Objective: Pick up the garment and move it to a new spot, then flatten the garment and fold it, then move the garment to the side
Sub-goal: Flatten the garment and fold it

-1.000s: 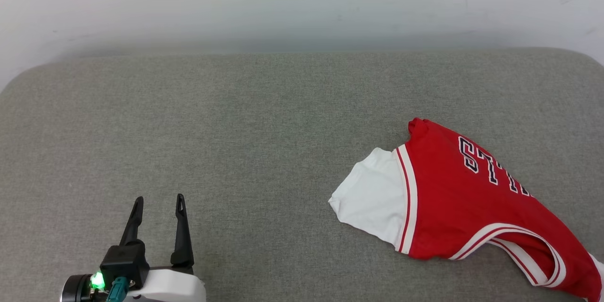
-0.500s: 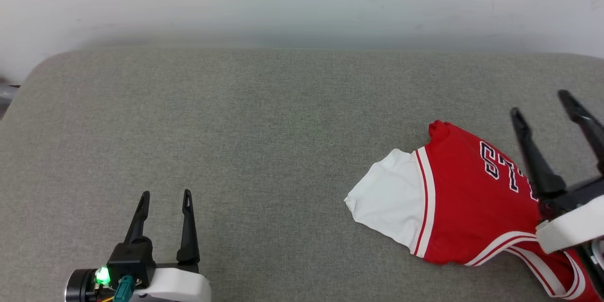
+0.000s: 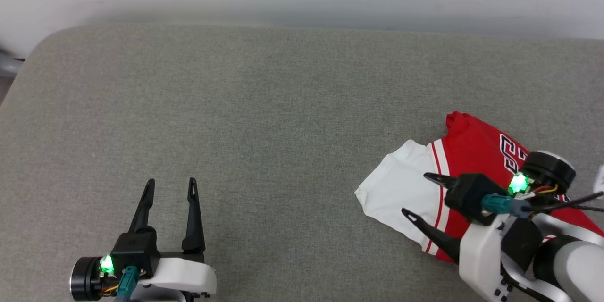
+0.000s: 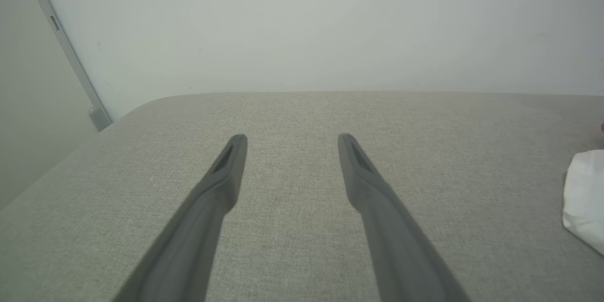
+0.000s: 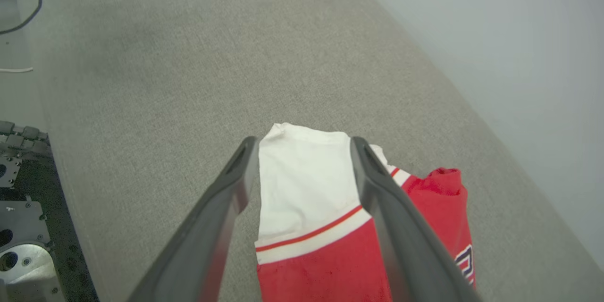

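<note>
Red garment (image 3: 472, 144) | white sleeve (image 3: 401, 186) | crumpled | black lettering

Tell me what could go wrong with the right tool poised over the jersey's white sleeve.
1. The open right tool is lined up on only the white sleeve; closing there may pinch a single layer, so the crumpled jersey could dangle and twist when lifted.
2. The left tool sits far off, open, so it cannot steady the jersey.
</note>
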`<state>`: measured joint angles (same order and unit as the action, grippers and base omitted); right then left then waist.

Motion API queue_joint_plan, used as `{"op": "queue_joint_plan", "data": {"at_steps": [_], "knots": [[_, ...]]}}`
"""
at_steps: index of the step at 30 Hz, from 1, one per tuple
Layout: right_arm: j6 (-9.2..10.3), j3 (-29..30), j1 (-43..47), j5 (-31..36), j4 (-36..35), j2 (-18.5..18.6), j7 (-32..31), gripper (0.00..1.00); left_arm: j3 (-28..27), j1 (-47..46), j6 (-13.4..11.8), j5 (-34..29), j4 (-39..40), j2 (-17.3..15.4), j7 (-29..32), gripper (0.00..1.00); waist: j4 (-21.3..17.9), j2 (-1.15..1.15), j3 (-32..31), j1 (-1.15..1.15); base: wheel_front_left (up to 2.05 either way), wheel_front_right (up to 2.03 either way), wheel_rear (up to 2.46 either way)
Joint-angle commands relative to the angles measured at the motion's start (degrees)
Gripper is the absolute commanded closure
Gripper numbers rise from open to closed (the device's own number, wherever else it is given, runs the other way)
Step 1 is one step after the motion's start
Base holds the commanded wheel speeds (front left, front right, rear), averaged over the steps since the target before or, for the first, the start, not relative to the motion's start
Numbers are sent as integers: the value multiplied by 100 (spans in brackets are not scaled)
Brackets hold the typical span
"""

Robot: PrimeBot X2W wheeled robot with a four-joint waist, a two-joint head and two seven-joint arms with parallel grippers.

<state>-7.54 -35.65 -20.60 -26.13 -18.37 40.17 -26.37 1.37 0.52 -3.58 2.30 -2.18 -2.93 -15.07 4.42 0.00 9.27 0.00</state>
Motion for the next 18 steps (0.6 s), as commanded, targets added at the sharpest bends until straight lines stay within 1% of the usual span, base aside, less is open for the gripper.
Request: {"op": "queue_joint_plan", "data": {"at_steps": [1, 2, 6, 9, 13, 16, 18], "knots": [[9, -322, -280, -107, 84, 138, -211, 0, 19, -101, -32, 30, 11, 9, -14, 0, 68, 0, 100, 0, 0, 0, 0], [9, -640, -470, -179, 131, 220, -368, 0, 35, -124, -36, 47, 12, 9, -14, 0, 95, 0, 145, 0, 0, 0, 0], [9, -1554, -1164, -427, 445, 361, -877, 0, 102, -241, -62, 86, 7, 8, -14, 0, 231, 0, 342, 0, 0, 0, 0], [9, -2095, -1573, -576, 793, 305, -1037, 0, 136, -320, -93, 133, -11, 9, -14, 0, 333, 0, 488, 0, 0, 0, 0], [9, -2622, -2012, -668, 1287, 199, -911, 0, 212, -435, -135, 197, -19, 9, -14, 0, 487, 0, 683, 0, 0, 0, 0], [9, -2967, -2309, -614, 1621, 142, -782, 0, 285, -512, -158, 241, -16, 9, -14, 0, 604, 0, 826, 0, 0, 0, 0], [9, -3136, -2395, -690, 1863, 61, -687, 0, 314, -569, -186, 254, -17, 9, -14, 0, 671, 0, 921, 0, 0, 0, 0]]}}
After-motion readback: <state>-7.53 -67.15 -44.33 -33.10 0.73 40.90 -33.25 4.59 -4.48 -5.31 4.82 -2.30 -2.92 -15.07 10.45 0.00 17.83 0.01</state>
